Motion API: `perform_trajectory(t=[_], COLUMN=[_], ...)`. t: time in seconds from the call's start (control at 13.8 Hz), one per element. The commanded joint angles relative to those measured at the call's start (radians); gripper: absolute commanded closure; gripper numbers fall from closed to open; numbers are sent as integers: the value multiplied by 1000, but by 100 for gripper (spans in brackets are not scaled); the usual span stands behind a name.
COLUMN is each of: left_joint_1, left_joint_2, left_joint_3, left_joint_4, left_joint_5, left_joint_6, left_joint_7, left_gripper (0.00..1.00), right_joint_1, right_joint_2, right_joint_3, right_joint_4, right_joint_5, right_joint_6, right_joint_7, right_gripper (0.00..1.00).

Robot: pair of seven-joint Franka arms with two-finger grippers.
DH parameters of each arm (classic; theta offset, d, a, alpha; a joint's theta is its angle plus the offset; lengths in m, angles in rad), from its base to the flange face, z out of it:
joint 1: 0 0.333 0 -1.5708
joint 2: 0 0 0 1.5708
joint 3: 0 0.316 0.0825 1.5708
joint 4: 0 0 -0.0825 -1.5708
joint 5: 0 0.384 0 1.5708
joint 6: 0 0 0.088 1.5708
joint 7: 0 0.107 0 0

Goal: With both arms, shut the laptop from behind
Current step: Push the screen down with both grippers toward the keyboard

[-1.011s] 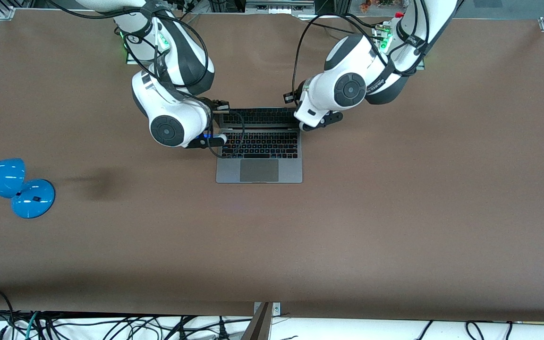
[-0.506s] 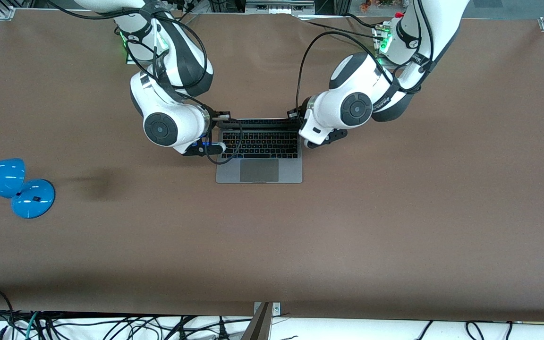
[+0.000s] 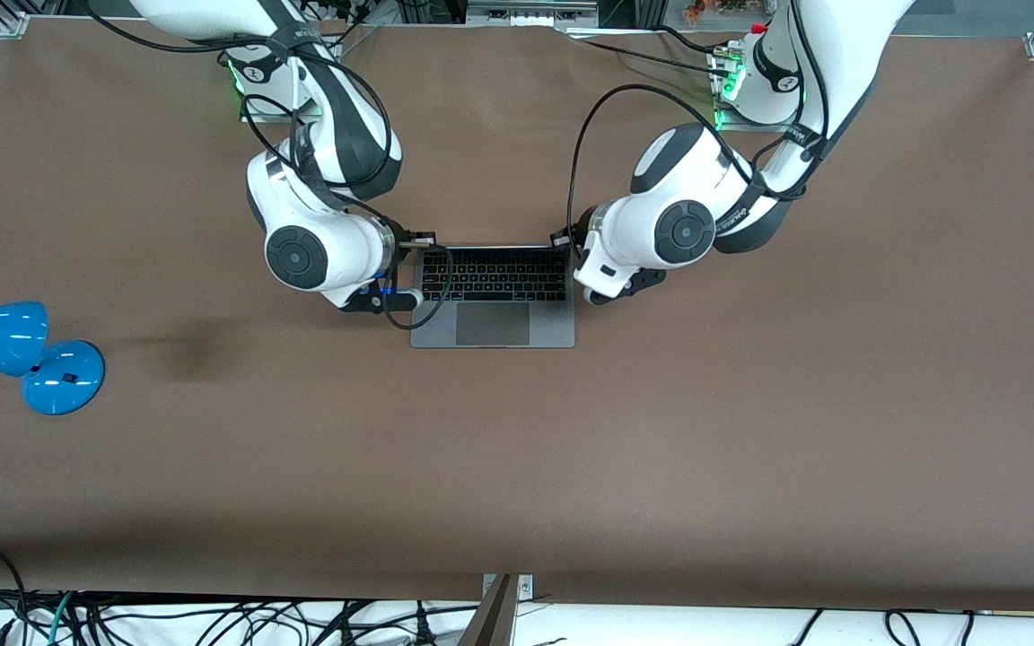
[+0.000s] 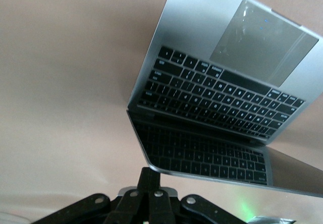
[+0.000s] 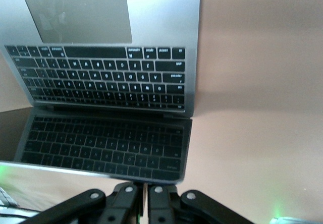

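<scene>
A: While leaning only on the top edge of the lid (image 4: pixel 202 156), can slip off it easily. Grips nothing here: left pincer (image 4: pixel 150 177) clenched, tips together, pressed against that edge near the corner toward the left arm's end; right pincer (image 5: pixel 144 189) clenched in the same way near the other corner.

B: Place of the laptop (image 3: pixel 492 309)?

A: Flat on the table (image 3: pixel 750 431), about the middle, between the two arms. Lid tilted forward over the keyboard (image 3: pixel 494 274), perhaps half closed, to judge from the wrist views.

B: Other dangers?

A: If pushing unevenly, may twist the lid or turn the whole base on the table. If pushing too fast at the end, may slam the screen onto the keys. Could also trap the loose cable (image 3: pixel 451 269), hanging by the right pincer, between lid and keyboard.

B: And compared with one second ago?

A: Then much more upright, with the keys mirrored in the screen from the front view. Now only a thin edge from there, lower over the keyboard. Both pincers moved toward the front camera with the lid. Base in the same place; blue lamp (image 3: pixel 23 354) too, at the right arm's end.
</scene>
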Motion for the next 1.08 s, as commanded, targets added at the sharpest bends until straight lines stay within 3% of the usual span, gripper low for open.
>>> perform_trajectory(t=[0.0,0.36,0.72,1.01], left_joint_1=[-12,-26,-45,-152], left_joint_2=[67,142,193,199], left_joint_3=[1,10,33,158], left_joint_4=[70,123,143,157], left_joint_5=[46,137,147,144], left_joint_6=[-9,-7,95,109], left_joint_7=[-18,-21,-21,-20], left_gripper=[100,100,100,100], right_joint_1=[-5,-4,-4,-5], right_joint_2=[43,100,155,197], right_joint_3=[-9,-17,-18,-18], right_joint_4=[44,90,139,173], right_joint_5=[-11,-52,-54,-54], right_joint_6=[10,29,56,87], right_joint_7=[-18,-31,-31,-47], right_gripper=[92,92,92,92])
